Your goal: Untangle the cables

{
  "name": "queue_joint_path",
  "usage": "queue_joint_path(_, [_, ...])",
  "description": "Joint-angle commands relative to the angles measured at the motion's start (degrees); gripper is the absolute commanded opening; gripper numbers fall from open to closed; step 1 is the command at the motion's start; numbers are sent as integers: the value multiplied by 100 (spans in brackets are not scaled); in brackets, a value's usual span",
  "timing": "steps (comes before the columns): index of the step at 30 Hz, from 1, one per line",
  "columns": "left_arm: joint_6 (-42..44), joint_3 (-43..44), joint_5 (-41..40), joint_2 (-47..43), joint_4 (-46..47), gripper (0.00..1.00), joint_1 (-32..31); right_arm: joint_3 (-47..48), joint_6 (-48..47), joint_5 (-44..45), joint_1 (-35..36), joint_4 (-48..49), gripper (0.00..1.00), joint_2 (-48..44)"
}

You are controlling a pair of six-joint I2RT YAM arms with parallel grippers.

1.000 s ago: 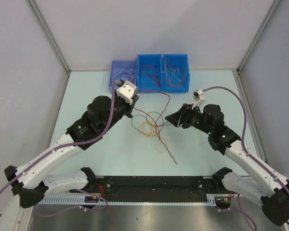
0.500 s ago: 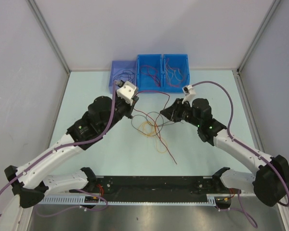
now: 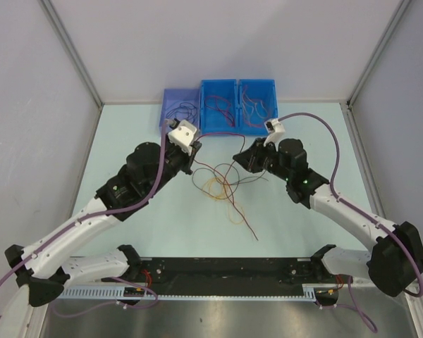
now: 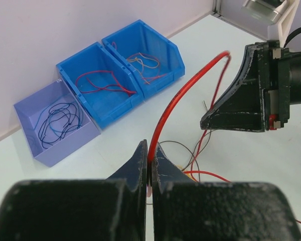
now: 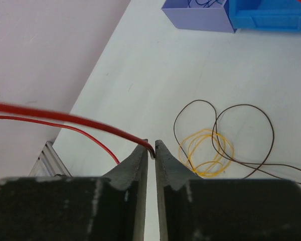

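A red cable (image 3: 222, 132) arches above the table between my two grippers. My left gripper (image 3: 197, 142) is shut on it partway along, pinched at the jaw tips (image 4: 150, 146). My right gripper (image 3: 238, 156) faces it from the right, and its jaws (image 5: 152, 144) are nearly together with the red cable (image 5: 65, 116) hooked in between the tips. Below, a loose tangle lies on the table: a yellow cable (image 3: 215, 189), a thin dark cable (image 3: 230, 171) and a red strand trailing to the near right (image 3: 248, 227).
Three bins stand at the back edge: a lilac one (image 3: 168, 121) with dark cables, and two blue ones (image 3: 220, 127) (image 3: 273, 105) with red and mixed cables. Grey walls close in the table on the left, back and right.
My right gripper has moved left and toward the back, nearer the left gripper, and its jaws have narrowed on the red cable. The left gripper has barely shifted.
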Motion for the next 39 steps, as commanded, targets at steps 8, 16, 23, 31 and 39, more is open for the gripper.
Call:
queue_joint_path(8, [-110,-40,138,-13,248,0,175,853,-182,148,109,116,0,-35])
queue_joint_path(16, [-180,110,437,461,406,0,315,2162,-138,-265,12,142,0,324])
queue_joint_path(23, [-321,-48,648,472,749,5,359,2507,204,-546,-5,169,0,404])
queue_joint_path(31, [-286,-329,815,304,1118,7,368,2525,354,-731,3,142,0,325])
queue_joint_path(39, [-391,-400,894,418,1277,10,368,2586,503,-845,4,327,0,378])
